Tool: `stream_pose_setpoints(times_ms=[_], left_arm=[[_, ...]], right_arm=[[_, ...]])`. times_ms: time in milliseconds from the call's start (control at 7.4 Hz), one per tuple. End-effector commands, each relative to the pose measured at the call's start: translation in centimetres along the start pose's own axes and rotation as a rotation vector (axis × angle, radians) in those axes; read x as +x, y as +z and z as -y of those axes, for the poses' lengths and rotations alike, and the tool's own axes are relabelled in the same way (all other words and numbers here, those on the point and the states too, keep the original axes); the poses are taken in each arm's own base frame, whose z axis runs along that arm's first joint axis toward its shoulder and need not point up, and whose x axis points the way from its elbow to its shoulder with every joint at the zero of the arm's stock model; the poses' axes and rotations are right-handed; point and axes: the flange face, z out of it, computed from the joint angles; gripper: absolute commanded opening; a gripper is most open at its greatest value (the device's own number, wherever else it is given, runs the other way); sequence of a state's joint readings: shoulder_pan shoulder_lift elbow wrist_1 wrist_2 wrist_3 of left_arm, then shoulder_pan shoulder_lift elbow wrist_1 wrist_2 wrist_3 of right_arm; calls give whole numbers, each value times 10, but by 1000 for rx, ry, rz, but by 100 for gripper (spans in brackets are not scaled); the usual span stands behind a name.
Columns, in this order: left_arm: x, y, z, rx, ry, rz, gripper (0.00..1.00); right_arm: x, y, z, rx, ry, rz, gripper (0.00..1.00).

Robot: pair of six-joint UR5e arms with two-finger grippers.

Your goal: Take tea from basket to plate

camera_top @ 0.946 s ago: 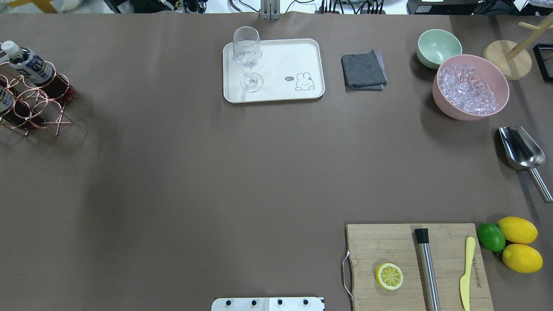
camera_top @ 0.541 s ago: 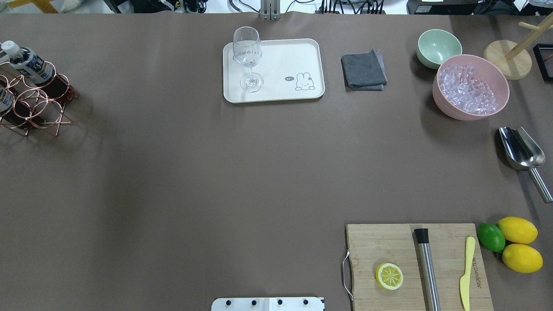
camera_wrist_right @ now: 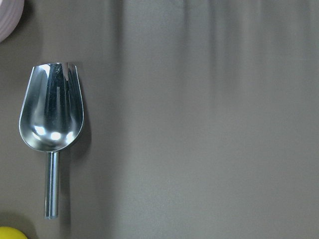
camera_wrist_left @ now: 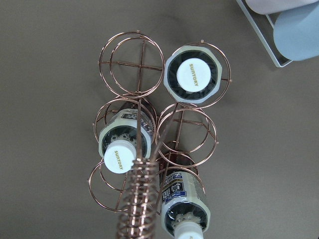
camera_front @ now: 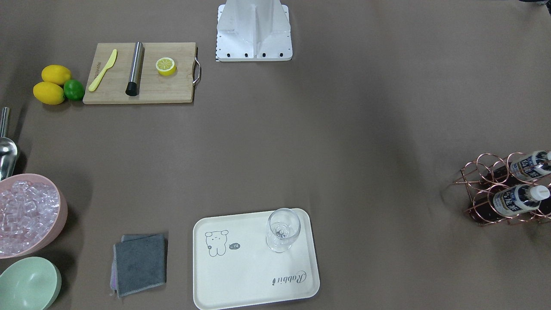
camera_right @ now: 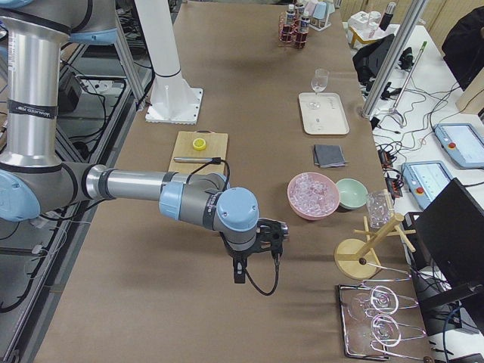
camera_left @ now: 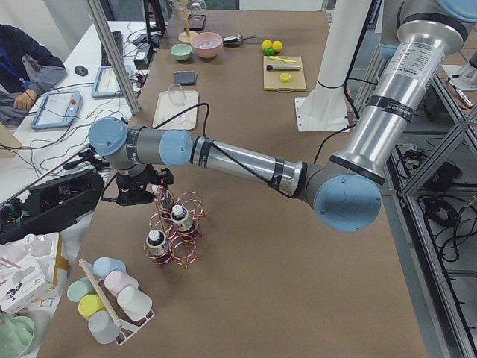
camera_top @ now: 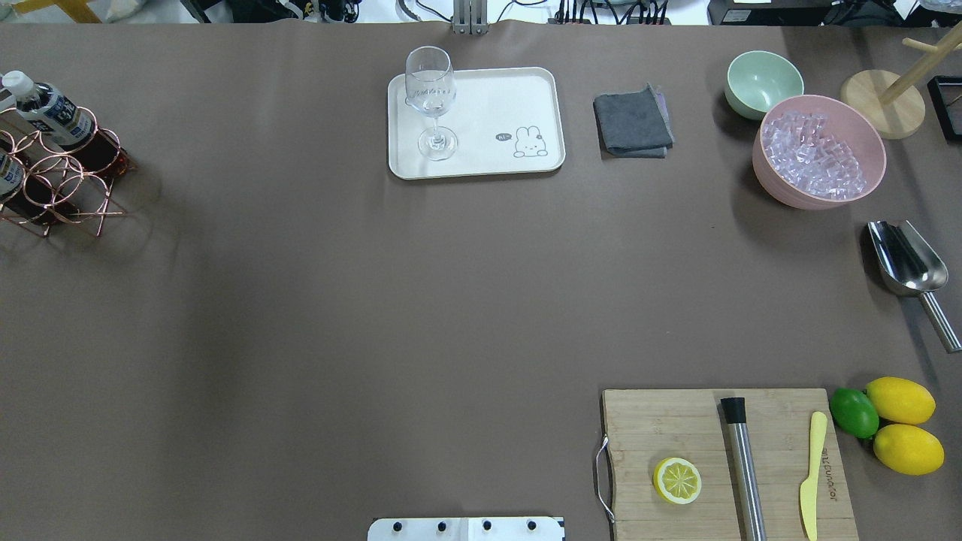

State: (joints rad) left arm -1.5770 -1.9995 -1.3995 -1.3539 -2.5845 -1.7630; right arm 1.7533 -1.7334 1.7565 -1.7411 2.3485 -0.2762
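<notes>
The copper wire basket [camera_top: 64, 184] stands at the table's far left edge and holds three tea bottles. The left wrist view looks straight down on it: all three bottles stand upright, and the coiled handle [camera_wrist_left: 142, 199] crosses them. My left gripper [camera_left: 141, 195] hangs just above the basket [camera_left: 182, 246], open. The cream plate [camera_top: 488, 105] sits at the far middle with a wine glass [camera_top: 432, 101] on it. My right gripper [camera_right: 268, 231] hovers near the scoop, open.
A pink bowl of ice [camera_top: 819, 150], a mint bowl [camera_top: 763, 81], a grey cloth [camera_top: 633, 122] and a metal scoop [camera_top: 906, 263] lie at the right. A cutting board [camera_top: 676, 428] with lemon half, muddler and knife sits near right. A rack of cups [camera_left: 112, 298] stands beside the basket.
</notes>
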Motion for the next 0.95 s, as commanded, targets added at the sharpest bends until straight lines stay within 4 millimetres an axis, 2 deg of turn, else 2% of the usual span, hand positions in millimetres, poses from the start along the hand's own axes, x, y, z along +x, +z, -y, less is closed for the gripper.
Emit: stream_pose_setpoints(times_ms=[0,270,405,541,811], left_arm=[[-10,3,-3,8,4,6,85],[-45,17,-12,70,35,22,86],[-49,23,-13,85,34,33,86],[-54,28,-5,88,27,42,87],[-54,28,4,144,108,45,89]], right_arm=[[-1,-1,1,1,-1,0,100],[0,0,1,-1,1,0,100],[2,2,1,-4,3,3,100],[1,2,2,-4,2,2,100],[1,1,2,-3,1,2,100]])
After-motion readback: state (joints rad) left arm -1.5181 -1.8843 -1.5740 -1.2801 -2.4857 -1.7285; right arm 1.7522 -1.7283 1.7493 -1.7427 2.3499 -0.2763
